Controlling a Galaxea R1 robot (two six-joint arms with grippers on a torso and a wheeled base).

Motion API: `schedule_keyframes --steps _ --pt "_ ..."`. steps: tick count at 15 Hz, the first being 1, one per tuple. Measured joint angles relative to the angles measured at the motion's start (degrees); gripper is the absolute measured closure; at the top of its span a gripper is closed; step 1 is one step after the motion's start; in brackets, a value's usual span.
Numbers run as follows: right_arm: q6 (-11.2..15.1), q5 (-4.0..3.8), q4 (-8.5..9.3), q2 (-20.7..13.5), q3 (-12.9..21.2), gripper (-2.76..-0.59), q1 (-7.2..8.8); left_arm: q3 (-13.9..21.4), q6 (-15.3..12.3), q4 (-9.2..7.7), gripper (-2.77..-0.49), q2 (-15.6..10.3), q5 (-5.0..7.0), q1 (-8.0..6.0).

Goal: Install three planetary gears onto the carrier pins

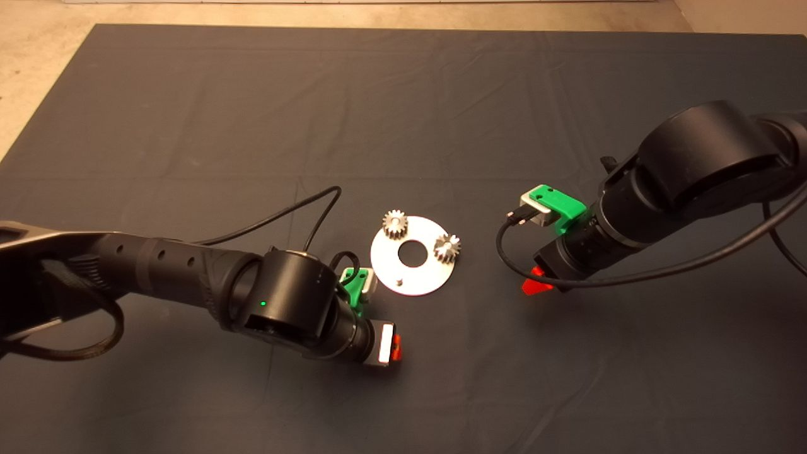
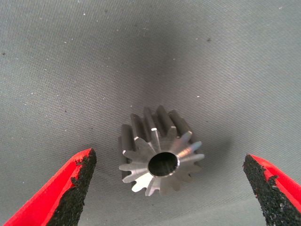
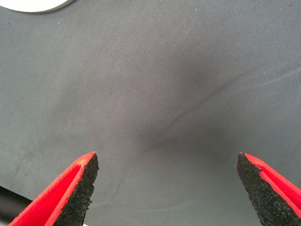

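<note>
The round metal disc [image 1: 423, 272] lies mid-mat. Two planetary gears [image 1: 394, 224] [image 1: 447, 247] sit on two of its carrier pins. One carrier pin [image 1: 398, 281] stands bare at the disc's near edge. A third gear [image 2: 160, 150] stands on the mat, its centre hole showing. My left gripper [image 2: 168, 155] is open and straddles it, with both pads clear of the teeth. In the head view that gripper [image 1: 392, 348] is just in front of the disc and hides the gear. To the disc's right, my right gripper [image 1: 536, 285] is open over bare mat [image 3: 167, 155].
The dark mat [image 1: 189, 113] covers the table, with pale floor [image 1: 38, 57] beyond its far-left edge. A black cable [image 1: 296, 211] loops from the left arm toward the disc. The disc's rim [image 3: 37, 4] shows in the right wrist view.
</note>
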Motion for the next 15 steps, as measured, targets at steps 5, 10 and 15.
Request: schedule_keyframes --steps 5,10,15 --pt "0.0 0.0 0.0 -0.12 0.0 -2.18 -0.01 -0.27 0.32 0.11 -2.09 -0.34 -0.02 0.35" --pt "0.01 0.01 0.0 -0.14 0.0 -2.18 -0.01 -1.69 0.51 0.22 -1.8 -0.61 0.0 0.35" --pt "-0.02 0.0 0.0 -0.14 0.0 -2.18 0.01 -2.52 0.51 0.17 -1.67 -0.56 0.09 0.35"
